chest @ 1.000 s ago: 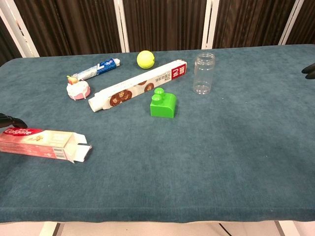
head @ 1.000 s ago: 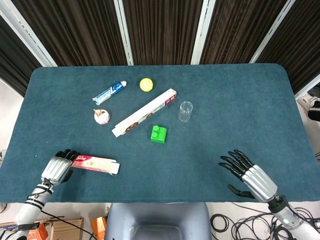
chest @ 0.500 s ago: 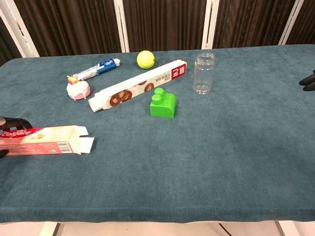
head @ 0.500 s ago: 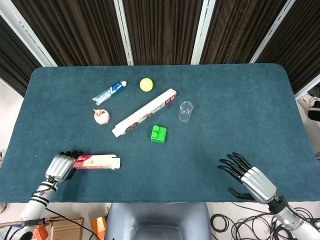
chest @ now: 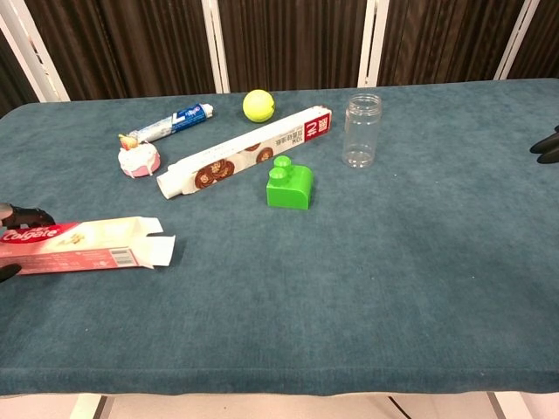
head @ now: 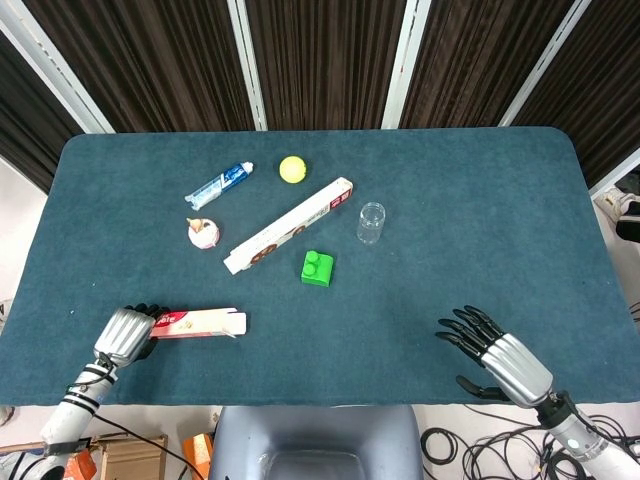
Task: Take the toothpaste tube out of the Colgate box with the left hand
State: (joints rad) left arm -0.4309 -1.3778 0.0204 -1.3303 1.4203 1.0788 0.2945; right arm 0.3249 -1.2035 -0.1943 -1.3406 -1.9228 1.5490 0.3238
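Swung round since a second ago, the Colgate box [head: 198, 323] is now laid almost level along the near edge of the table [head: 470, 210], its open flaps pointed right and its red end gripped by the curled fingers of the left hand [head: 127, 334]. Well up the cloth, beside the yellow ball [head: 291, 169], the toothpaste tube [head: 218, 185] is seen lying apart from the box. At the near right edge the right hand [head: 497, 356] is held empty with fingers spread.

A green block [head: 318, 268] lies just beside a long biscuit box [head: 288, 226], near a clear jar [head: 371, 222].
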